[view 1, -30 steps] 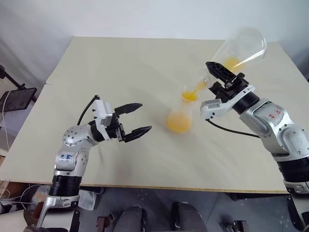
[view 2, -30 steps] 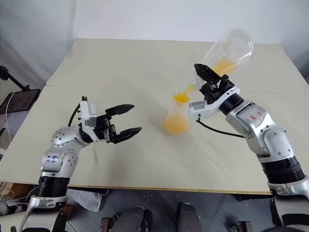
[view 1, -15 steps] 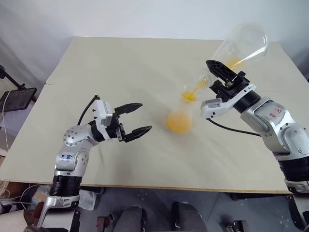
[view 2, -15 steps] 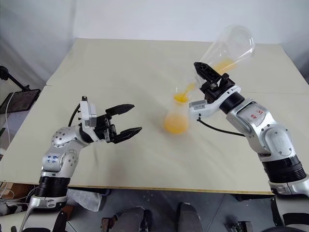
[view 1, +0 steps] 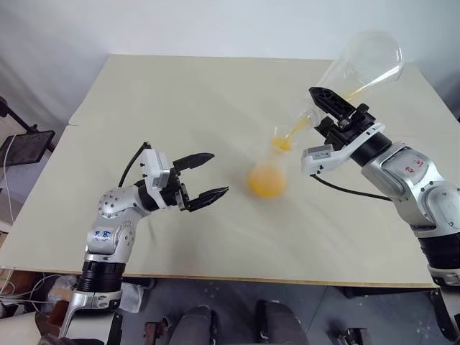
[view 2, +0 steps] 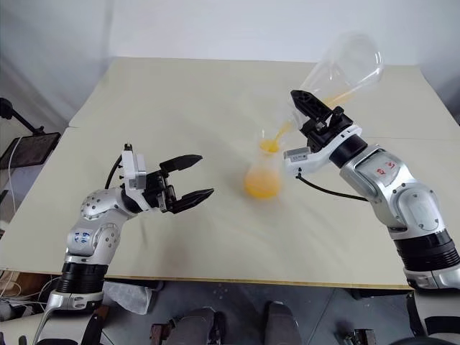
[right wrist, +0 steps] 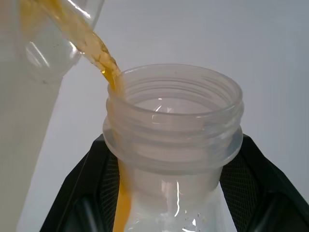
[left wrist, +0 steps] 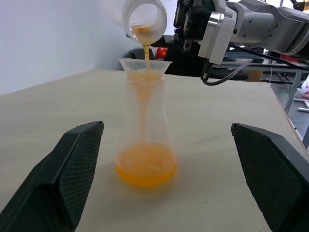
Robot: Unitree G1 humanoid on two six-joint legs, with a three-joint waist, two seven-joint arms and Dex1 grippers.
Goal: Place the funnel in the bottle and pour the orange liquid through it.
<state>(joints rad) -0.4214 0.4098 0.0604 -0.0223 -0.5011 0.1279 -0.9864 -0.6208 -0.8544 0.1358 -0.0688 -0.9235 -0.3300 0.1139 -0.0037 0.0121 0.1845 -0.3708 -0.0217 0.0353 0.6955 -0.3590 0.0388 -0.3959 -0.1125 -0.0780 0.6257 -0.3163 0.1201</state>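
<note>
Orange liquid (left wrist: pixel 145 169): bright, translucent; a pool in the base of the bottle, a thin stream falling from the tilted flask into the funnel, a small remainder along the flask's lower wall.
Bottle (view 1: pixel 266 176): milky plastic conical flask, upright on the bench, between the two arms; wide neck, flared base. Judged light, somewhat springy and easily tipped; best held round the neck, or steadied low at the base.
Funnel (left wrist: pixel 145 64): small, clear plastic; seated in the bottle's mouth with its stem down the neck. Judged very light and loose in its seat, so a nudge could dislodge it; take it by the cone's rim.
Pouring flask (view 1: pixel 363 68): clearer, glassier conical flask, tipped mouth-down above and beside the bottle, base raised; threaded neck (right wrist: pixel 174 121) with a collar. Nearly emptied. Judged smooth and slippery when wet; the neck below the collar is the sound hold.
Right gripper (view 1: pixel 338 118): clamped on the pouring flask's neck, black fingers (right wrist: pixel 260 179) either side of it.
Left gripper (view 1: pixel 205 176): spread wide, holding nothing, hovering above the bench, near the bottle but apart from it, fingers aimed toward it.
Bench (view 1: pixel 180 93): pale beige top, no spill to be seen.
Stage, as judged: funnel placed; pour well advanced.
</note>
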